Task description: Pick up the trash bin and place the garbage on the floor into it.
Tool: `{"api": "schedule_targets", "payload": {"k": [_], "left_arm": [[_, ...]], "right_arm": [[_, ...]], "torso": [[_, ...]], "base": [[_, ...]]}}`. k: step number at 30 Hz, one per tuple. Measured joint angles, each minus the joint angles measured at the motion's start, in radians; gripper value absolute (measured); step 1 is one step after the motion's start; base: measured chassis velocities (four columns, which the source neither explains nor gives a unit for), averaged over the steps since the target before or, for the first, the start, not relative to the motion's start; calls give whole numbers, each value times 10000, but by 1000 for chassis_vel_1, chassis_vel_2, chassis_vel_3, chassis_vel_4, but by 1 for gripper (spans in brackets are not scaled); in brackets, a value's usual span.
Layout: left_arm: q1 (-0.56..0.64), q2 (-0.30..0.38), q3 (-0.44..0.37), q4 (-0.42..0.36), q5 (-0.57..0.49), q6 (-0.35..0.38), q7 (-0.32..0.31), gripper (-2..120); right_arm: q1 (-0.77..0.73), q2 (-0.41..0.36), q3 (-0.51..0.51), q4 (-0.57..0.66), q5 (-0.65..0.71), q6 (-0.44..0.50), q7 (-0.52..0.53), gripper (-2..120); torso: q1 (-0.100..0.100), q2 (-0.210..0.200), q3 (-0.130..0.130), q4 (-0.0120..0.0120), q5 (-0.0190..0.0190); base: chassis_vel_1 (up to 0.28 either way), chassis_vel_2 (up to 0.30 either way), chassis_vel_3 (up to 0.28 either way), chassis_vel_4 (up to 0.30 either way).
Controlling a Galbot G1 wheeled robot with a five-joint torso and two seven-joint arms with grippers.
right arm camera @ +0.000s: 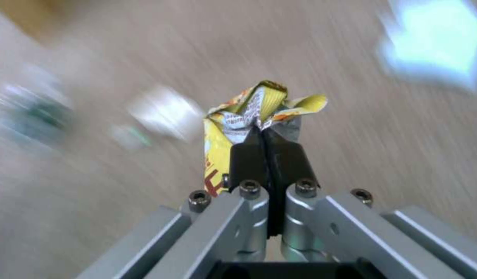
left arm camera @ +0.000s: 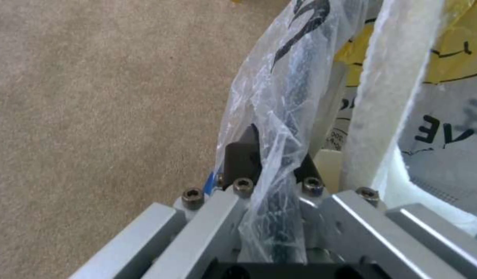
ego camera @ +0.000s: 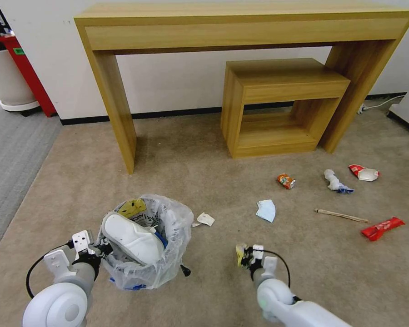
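Right gripper (right arm camera: 264,133) is clamped tight on a crumpled yellow wrapper (right arm camera: 259,104), near centre above the carpet (ego camera: 213,150). Left gripper (left arm camera: 272,151) pinches the trash bin (ego camera: 143,243) rim and liner, near left; a white slipper (ego camera: 132,238) is inside. Still on the floor to the right: blue mask (ego camera: 266,210), crushed can (ego camera: 286,180), wooden stick (ego camera: 341,215), red wrapper (ego camera: 382,228). Wooden desk (ego camera: 241,27) stands far behind.

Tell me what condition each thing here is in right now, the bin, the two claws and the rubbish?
trash bin: upright, stuffed, bag puffing over rim.
left gripper: clamped on the bin's rim and bag.
right gripper: shut on a crumpled yellow wrapper, off the floor.
white slipper: in the bin.
crushed can: on the carpet.
blue mask: on the carpet.
wooden stick: lying flat.
red wrapper: on the carpet.
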Motion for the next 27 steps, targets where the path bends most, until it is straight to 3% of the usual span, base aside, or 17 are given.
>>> {"api": "schedule_targets", "payload": {"k": [6,7,8,11,12,13,16,19,20,23,24,27], "left_arm": [[-7,9,22,46,31,1,3,1],[-7,-1,44,61,56,5,5,1],[-7,-1,44,61,56,5,5,1],[7,-46,81,69,111,17,8,1],[7,-46,81,69,111,17,8,1],[10,-52,91,49,125,32,10,1],[6,-53,111,4,127,57,10,1],[15,-91,158,-137,95,116,9,1],[15,-91,158,-137,95,116,9,1],[40,-111,164,-298,60,174,-12,1],[40,-111,164,-298,60,174,-12,1],[63,-117,152,-424,41,194,-25,1]], "right_arm": [[-5,-940,404,1404,-260,1213,-1751,0],[85,-1328,581,1974,-298,1789,-2694,0],[85,-1328,581,1974,-298,1789,-2694,0],[651,-2062,783,2765,-228,3297,-5070,0],[651,-2062,783,2765,-228,3297,-5070,0],[1175,-2339,726,3073,-15,3854,-6080,0],[1743,-2532,574,3401,204,4140,-6874,0],[3191,-2885,-376,4088,832,4167,-7948,0],[3191,-2885,-376,4088,832,4167,-7948,0],[4476,-2919,-2154,4257,1191,4095,-8418,0],[4476,-2919,-2154,4257,1191,4095,-8418,0],[5282,-2739,-3488,4203,1415,4074,-8557,0]], "torso": [[0,0,0,0,0],[0,0,0,0,0],[0,0,0,0,0],[0,0,0,0,0],[0,0,0,0,0],[0,0,0,0,0],[0,0,1,1,1],[0,0,0,1,-1],[0,0,0,1,-1],[0,0,0,1,-1],[0,0,0,1,-1],[0,0,0,1,-1]], "base": [[0,0,0,0],[0,0,0,0],[0,0,0,0],[0,0,0,0],[0,0,0,0],[0,0,0,0],[0,0,0,0],[0,0,0,0],[0,0,0,0],[0,0,0,0],[0,0,0,0],[0,0,0,0]]}}
